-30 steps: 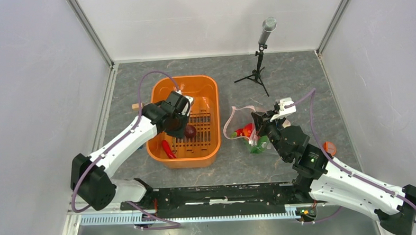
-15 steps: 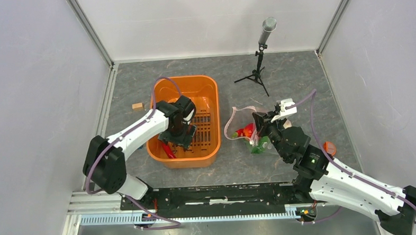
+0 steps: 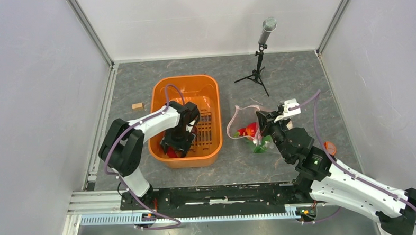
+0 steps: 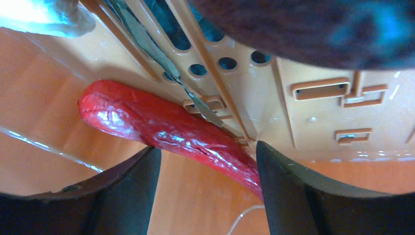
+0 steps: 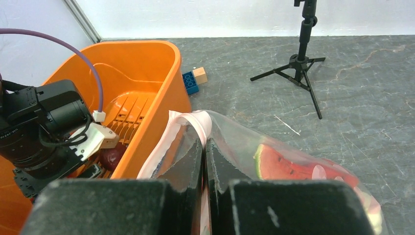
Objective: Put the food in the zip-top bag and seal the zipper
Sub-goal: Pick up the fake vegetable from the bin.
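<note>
Black fingers [image 4: 128,192] of the left gripper [image 4: 208,159] stand spread apart, grasping nothing, low inside the orange tub [image 3: 183,79]. A long glossy red piece [image 4: 161,128] lies on the tub floor between them, its far end running in behind one finger where the slotted bottom meets the smooth wall. A dark round piece [image 4: 303,24] sits just above it in the left wrist view, blurred and very near the lens. On the other side, the right gripper [image 5: 204,152] has its fingers clenched together on the zipper [image 5: 188,120], pinching the pale pink strip and holding that edge of the zip-top bag [image 5: 303,147] up off the table [image 3: 299,81], right beside the tub's wall. Inside the clear bag lie a watermelon slice [image 5: 286,166], another red piece [image 3: 246,130] and the green leafy vegetable [image 3: 260,146]. Behind the tub, a blue block [image 5: 190,82] and a wooden block [image 5: 199,74] rest touching each other on the table. A microphone on a small tripod [image 3: 258,62] stands farther back, well apart from the bag.
</note>
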You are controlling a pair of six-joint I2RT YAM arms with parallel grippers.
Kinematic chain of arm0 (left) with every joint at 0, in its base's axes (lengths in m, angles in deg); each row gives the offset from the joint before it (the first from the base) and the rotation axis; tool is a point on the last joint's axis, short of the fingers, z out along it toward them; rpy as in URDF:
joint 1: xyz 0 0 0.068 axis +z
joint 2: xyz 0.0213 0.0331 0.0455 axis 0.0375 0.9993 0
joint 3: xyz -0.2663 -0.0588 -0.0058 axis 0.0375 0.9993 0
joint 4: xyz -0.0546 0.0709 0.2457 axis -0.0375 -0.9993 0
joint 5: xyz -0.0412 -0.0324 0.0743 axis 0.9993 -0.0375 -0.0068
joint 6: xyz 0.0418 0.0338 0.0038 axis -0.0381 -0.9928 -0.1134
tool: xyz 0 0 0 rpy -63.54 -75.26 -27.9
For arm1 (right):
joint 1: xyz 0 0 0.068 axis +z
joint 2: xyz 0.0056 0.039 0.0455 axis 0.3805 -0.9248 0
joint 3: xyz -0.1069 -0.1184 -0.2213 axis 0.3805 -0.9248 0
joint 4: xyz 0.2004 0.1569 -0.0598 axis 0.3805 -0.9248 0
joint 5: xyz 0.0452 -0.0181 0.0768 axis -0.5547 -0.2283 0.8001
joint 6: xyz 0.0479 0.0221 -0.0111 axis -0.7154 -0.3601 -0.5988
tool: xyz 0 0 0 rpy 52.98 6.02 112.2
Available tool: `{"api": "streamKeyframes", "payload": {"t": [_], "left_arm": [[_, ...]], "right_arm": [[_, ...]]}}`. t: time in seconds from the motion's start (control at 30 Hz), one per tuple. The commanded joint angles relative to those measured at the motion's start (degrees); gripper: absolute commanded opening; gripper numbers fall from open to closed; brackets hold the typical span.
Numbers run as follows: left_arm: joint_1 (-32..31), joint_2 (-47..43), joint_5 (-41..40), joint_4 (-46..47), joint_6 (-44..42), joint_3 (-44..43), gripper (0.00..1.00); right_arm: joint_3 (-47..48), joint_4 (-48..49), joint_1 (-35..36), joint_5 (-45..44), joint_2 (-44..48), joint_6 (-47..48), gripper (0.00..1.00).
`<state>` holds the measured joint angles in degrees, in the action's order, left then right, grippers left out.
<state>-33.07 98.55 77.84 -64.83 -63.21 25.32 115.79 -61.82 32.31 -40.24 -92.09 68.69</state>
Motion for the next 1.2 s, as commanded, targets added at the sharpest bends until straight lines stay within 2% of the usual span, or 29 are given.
{"api": "streamKeyframes", "payload": {"t": [0.0,0.33,0.57,0.7,0.83,1.17], "left_arm": [[-0.4,1.5,3.1,2.1,-0.6,-0.1,0.70],[-0.4,-1.3,3.5,3.4,-0.3,0.2,0.30],[-0.4,-8.5,0.5,4.7,0.7,-0.6,0.14],[-0.4,-15.4,-1.1,6.1,1.3,-2.8,0.14],[-0.4,-18.6,-3.2,5.9,1.1,-5.5,0.14],[-0.4,-28.8,-5.0,10.9,1.8,-5.9,0.12]], "right_arm": [[0.0,1.6,0.0,-2.2,1.1,1.3,0.09],[0.2,1.3,0.0,-2.6,2.2,1.7,0.09],[0.2,0.6,0.0,-1.9,2.1,0.6,0.09],[0.0,0.5,-0.1,-1.9,2.2,-0.1,0.09],[-0.1,0.7,0.0,-2.0,2.1,-0.4,0.09],[0.4,1.1,0.0,-0.9,0.5,-1.3,0.09]]}}
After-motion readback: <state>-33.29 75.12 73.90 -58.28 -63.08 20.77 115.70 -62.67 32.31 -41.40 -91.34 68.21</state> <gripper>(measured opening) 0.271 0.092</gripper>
